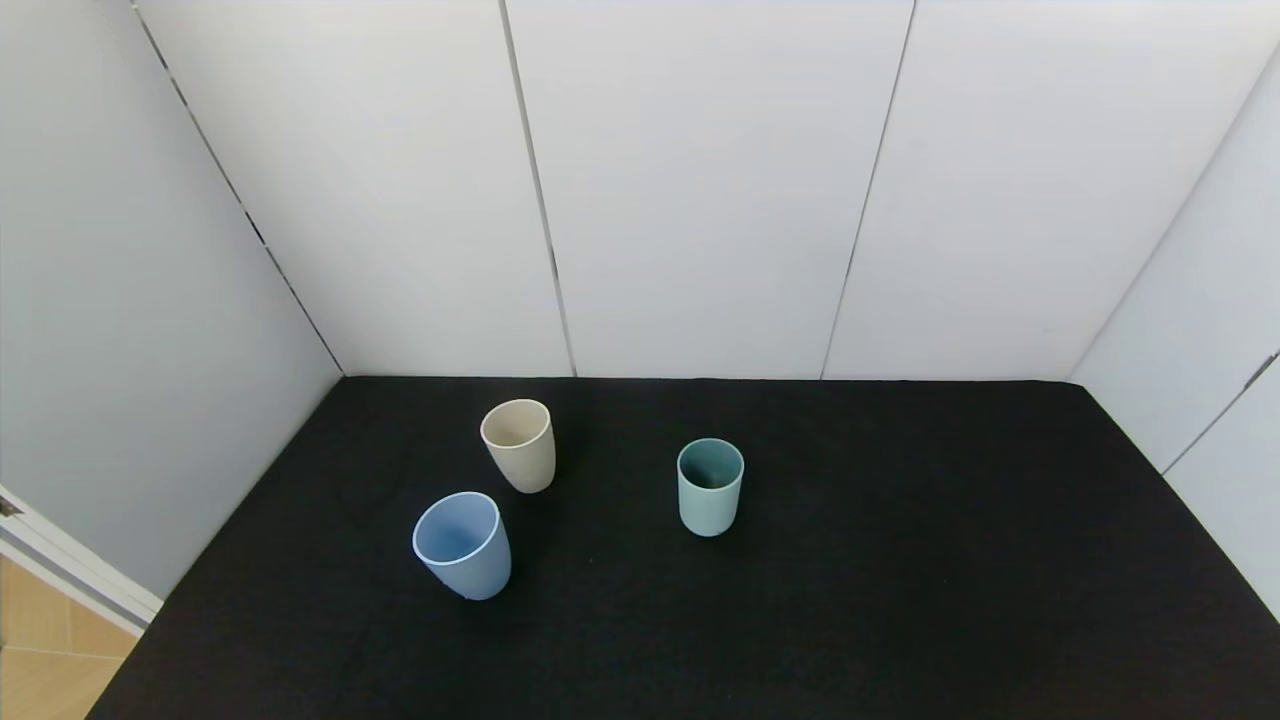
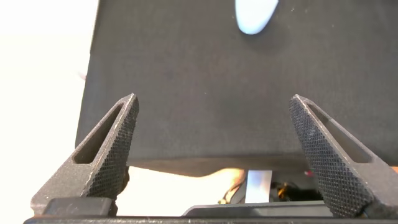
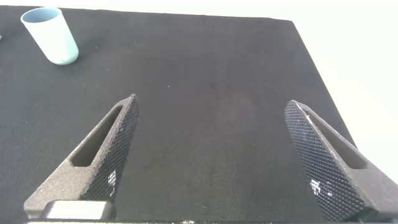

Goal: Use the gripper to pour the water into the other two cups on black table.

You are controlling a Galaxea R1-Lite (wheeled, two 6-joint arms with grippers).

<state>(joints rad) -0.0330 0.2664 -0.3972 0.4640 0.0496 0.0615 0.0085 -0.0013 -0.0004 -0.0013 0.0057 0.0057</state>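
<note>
On the black table (image 1: pixel 900 560) stand three upright cups: a beige cup (image 1: pixel 519 445) at the back left, a pale teal-green cup (image 1: pixel 710 486) near the middle, and a wider light blue cup (image 1: pixel 463 545) at the front left. Neither arm shows in the head view. My left gripper (image 2: pixel 212 98) is open and empty, at the table's near edge (image 2: pixel 205 62), with a pale blue cup (image 2: pixel 255 15) far ahead of it. My right gripper (image 3: pixel 211 99) is open and empty above the table (image 3: pixel 205 56), with the teal-green cup (image 3: pixel 51 36) far off.
White wall panels (image 1: pixel 700 200) close the table in at the back and both sides. A strip of wooden floor (image 1: pixel 50 650) shows past the table's front left corner. The table's right half holds no objects.
</note>
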